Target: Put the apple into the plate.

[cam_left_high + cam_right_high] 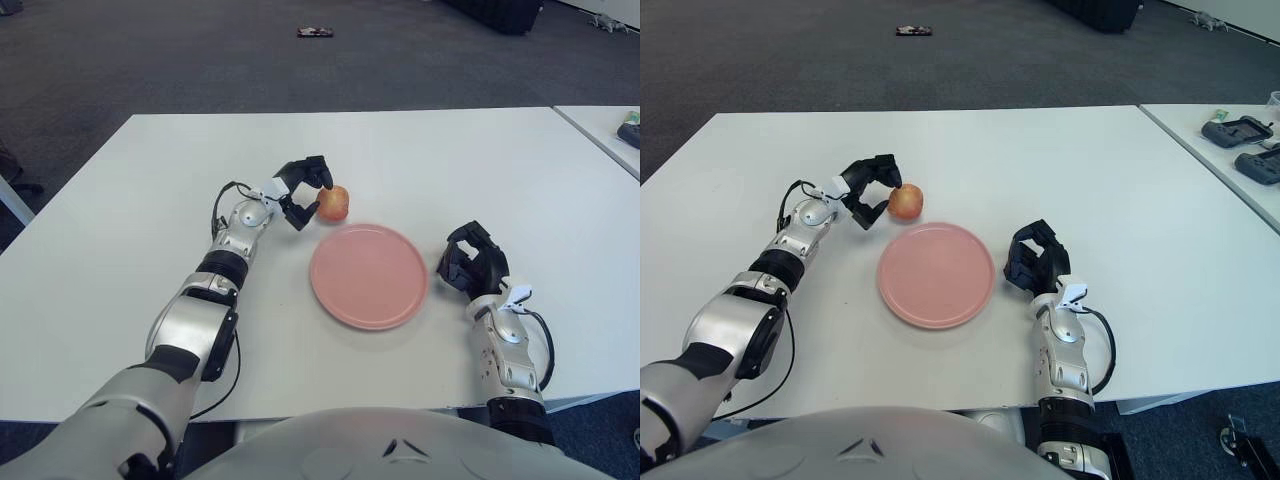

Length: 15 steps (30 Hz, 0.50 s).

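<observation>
Apple (334,202) on tabletop (150,200), touching left hand (303,193) fingertips; fingers part-curled round its left side, no firm grip yet. Plate (368,275) just beyond/below apple. Right hand (472,258) idle w/ fingers curled, right of plate.

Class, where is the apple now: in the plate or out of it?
Out. The apple sits on the table behind the bare pink plate, at the left hand.
</observation>
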Each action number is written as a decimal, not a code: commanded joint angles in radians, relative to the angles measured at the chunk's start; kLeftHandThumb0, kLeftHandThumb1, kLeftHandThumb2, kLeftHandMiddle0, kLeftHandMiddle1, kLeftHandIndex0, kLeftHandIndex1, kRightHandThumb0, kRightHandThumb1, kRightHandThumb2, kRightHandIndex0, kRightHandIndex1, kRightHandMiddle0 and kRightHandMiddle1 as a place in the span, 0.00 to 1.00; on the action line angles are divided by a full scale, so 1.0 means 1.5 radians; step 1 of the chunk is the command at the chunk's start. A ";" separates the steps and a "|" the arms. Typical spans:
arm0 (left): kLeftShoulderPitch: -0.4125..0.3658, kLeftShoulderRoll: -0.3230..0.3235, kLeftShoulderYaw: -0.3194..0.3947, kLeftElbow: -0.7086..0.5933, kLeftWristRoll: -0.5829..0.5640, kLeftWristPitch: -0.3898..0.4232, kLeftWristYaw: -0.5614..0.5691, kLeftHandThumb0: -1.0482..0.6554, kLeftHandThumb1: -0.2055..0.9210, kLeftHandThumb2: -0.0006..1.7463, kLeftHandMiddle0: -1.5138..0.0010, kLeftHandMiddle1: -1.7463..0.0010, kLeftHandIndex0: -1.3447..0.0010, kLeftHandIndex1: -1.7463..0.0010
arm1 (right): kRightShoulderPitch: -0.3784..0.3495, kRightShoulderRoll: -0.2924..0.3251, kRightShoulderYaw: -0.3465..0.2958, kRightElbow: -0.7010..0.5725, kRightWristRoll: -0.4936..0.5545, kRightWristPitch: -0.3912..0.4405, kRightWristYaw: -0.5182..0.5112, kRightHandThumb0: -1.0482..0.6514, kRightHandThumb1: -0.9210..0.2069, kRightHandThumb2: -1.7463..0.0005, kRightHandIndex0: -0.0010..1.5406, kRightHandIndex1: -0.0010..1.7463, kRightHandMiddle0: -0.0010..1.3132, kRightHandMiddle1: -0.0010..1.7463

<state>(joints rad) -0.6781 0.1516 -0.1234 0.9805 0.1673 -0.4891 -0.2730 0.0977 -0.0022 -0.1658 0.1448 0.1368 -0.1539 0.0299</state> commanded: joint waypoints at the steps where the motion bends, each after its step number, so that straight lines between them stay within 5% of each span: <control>1: 0.005 0.009 -0.017 -0.019 0.024 -0.015 0.015 0.61 0.09 1.00 0.35 0.09 0.48 0.00 | 0.016 0.003 0.001 0.018 -0.001 0.021 -0.004 0.36 0.40 0.35 0.61 1.00 0.38 1.00; 8: -0.001 0.017 -0.048 -0.022 0.083 -0.045 0.074 0.61 0.12 0.99 0.39 0.01 0.48 0.05 | 0.013 0.004 -0.003 0.018 0.007 0.041 -0.005 0.36 0.40 0.35 0.59 1.00 0.37 1.00; 11: -0.013 0.016 -0.062 -0.007 0.106 -0.049 0.098 0.61 0.26 0.89 0.47 0.00 0.57 0.05 | 0.012 0.005 -0.004 0.019 0.010 0.039 -0.005 0.36 0.40 0.35 0.59 1.00 0.37 1.00; 13: -0.026 0.015 -0.074 0.011 0.124 -0.051 0.114 0.61 0.54 0.68 0.65 0.01 0.74 0.02 | 0.011 0.006 -0.005 0.023 0.010 0.031 -0.004 0.36 0.40 0.35 0.59 1.00 0.37 1.00; 15: -0.038 0.017 -0.088 0.025 0.145 -0.057 0.128 0.48 0.42 0.71 0.82 0.07 0.87 0.09 | 0.011 0.007 -0.006 0.027 0.011 0.022 -0.003 0.36 0.40 0.35 0.60 1.00 0.37 1.00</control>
<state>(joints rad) -0.6886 0.1638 -0.2273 0.9850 0.3389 -0.5614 -0.1194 0.0949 -0.0014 -0.1687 0.1443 0.1425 -0.1447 0.0297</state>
